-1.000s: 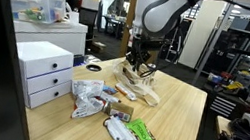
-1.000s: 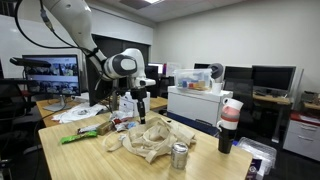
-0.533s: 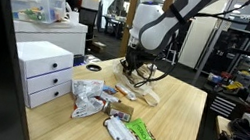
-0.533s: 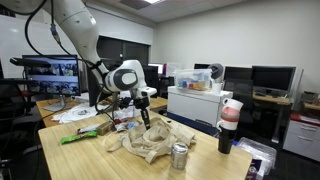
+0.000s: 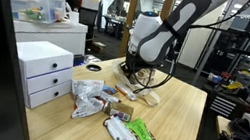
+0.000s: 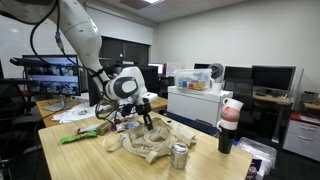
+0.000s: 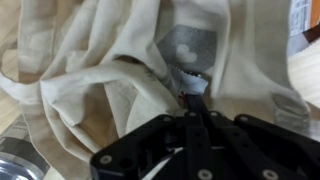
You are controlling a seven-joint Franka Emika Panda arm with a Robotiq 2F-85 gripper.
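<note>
- Your black gripper [image 7: 192, 95]: jaws were fully closed, pinching the end of a wrapper.
- Crumpled cream cloth bag [image 7: 90, 70]: you gripped a wrapper in it; it lay on the wooden table [image 5: 184, 110].

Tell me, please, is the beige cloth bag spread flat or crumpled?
Crumpled: the cloth bag lies in bunched folds on the table, shut fingers pinching a wrapper in it.

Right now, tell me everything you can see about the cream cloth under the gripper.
The cream cloth looks like soft, canvas-like fabric, crumpled into a loose heap with deep folds and a strap-like band curving across it. A grey patch with pale dots shows between the folds. In an exterior view it lies on the wooden table, close to a metal can. The gripper is shut, and its tips seem to pinch a wrapper from above.
</note>
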